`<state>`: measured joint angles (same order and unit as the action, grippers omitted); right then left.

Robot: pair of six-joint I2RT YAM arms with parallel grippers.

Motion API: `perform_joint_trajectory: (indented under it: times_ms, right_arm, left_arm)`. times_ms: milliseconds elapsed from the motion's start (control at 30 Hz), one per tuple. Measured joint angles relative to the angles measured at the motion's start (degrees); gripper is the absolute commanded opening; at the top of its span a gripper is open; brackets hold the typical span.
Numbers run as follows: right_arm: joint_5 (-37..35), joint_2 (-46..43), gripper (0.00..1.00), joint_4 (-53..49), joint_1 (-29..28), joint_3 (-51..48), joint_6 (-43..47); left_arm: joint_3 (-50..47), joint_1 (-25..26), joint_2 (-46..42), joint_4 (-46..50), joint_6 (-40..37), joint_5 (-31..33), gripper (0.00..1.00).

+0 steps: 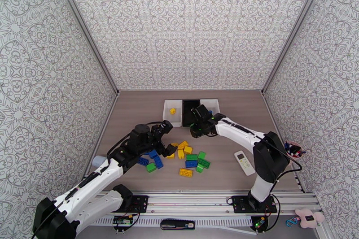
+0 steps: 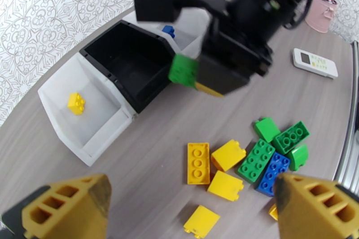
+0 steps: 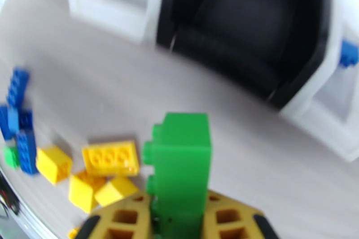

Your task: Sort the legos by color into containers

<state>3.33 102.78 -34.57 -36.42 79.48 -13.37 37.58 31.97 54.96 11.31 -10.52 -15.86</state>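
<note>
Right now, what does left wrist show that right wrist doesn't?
Left wrist: remote, pink cup, yellow brick in a white bin. Right wrist: a cluster of blue bricks at its left edge. Both: right hand shut on the green brick, black bin, blue brick in the other white bin, loose yellow bricks.

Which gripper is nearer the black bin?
Right. The right gripper, holding a green brick, is at the near edge of the black bin; the left gripper hangs back over the loose bricks.

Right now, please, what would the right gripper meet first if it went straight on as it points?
Probably the black bin, ahead of the right gripper and its green brick; depth unclear.
</note>
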Motion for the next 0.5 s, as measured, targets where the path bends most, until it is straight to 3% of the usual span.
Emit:
perform_joint_trajectory:
  times_ms: [500]
  right_arm:
    - [-2.6, 20.7, 0.19, 1.0, 3.7, 24.0, 1.0]
  left_arm:
    - [0.0, 0.1, 0.0, 0.0, 0.4, 0.7, 1.0]
